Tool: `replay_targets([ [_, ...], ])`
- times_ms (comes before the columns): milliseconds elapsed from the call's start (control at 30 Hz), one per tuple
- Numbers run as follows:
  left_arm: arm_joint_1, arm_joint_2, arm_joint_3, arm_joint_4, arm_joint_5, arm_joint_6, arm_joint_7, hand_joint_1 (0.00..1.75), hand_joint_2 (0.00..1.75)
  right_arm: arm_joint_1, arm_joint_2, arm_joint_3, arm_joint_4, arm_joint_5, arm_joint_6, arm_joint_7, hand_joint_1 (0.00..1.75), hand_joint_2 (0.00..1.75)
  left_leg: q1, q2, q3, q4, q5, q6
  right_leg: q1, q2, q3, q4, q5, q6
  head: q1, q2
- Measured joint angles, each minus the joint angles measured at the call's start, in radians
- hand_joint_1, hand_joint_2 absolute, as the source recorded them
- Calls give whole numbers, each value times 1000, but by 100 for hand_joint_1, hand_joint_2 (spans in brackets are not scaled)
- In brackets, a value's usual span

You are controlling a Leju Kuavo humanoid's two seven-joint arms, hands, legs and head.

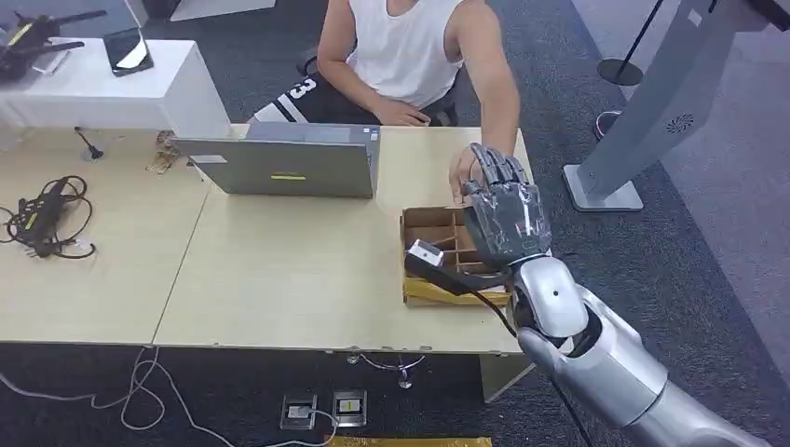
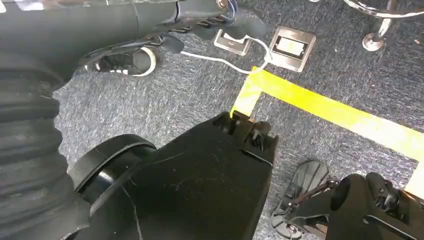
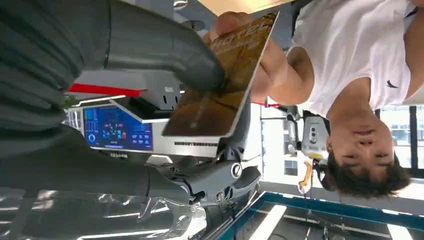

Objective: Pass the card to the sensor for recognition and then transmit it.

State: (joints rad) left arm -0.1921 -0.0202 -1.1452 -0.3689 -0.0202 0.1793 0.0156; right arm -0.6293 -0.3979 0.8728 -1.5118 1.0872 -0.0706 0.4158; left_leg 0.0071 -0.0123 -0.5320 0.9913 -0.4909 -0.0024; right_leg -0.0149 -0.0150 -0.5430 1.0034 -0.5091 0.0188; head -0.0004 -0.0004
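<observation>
My right hand [image 1: 503,209] is raised, palm away, over the far right of the table. In the right wrist view its grey thumb [image 3: 165,52] presses a brown card [image 3: 220,85] against the fingers. A person's hand [image 3: 265,65] grips the card's other end, and in the head view that hand [image 1: 460,171] sits just behind my fingers. A small white-topped camera [image 1: 425,252] with a black cable is mounted on my right wrist, above the cardboard box [image 1: 430,223]. My left hand's ribbed cover [image 2: 25,130] hangs over the floor; its fingers are not clear.
A person in a white top [image 1: 405,51] sits across the table. A grey laptop [image 1: 289,163] stands mid-table, tangled cables [image 1: 47,219] lie at the left. A grey kiosk stand [image 1: 643,121] rises on the right. Floor sockets [image 1: 321,408] sit under the table edge.
</observation>
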Motion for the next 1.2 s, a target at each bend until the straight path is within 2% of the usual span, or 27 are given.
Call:
replay_targets([
  [900, 0, -5, 2, 2, -15, 0, 7, 0, 175, 18, 0, -13, 39, -49, -35, -34, 175, 175, 0, 0, 0, 0, 0, 0, 0, 0, 0, 0, 0, 0, 0, 0],
  [1067, 1, -5, 3, 3, -14, 0, 8, 0, 175, 43, -2, -38, 39, -90, -80, -8, 175, 175, 0, 0, 0, 0, 0, 0, 0, 0, 0, 0, 0, 0, 0, 0],
  [1200, 5, -4, 6, 3, -8, 0, 7, 0, 175, 85, -27, -79, 39, -133, -144, 11, 175, 175, 0, 0, 0, 0, 0, 0, 0, 0, 0, 0, 0, 0, 0, 0],
])
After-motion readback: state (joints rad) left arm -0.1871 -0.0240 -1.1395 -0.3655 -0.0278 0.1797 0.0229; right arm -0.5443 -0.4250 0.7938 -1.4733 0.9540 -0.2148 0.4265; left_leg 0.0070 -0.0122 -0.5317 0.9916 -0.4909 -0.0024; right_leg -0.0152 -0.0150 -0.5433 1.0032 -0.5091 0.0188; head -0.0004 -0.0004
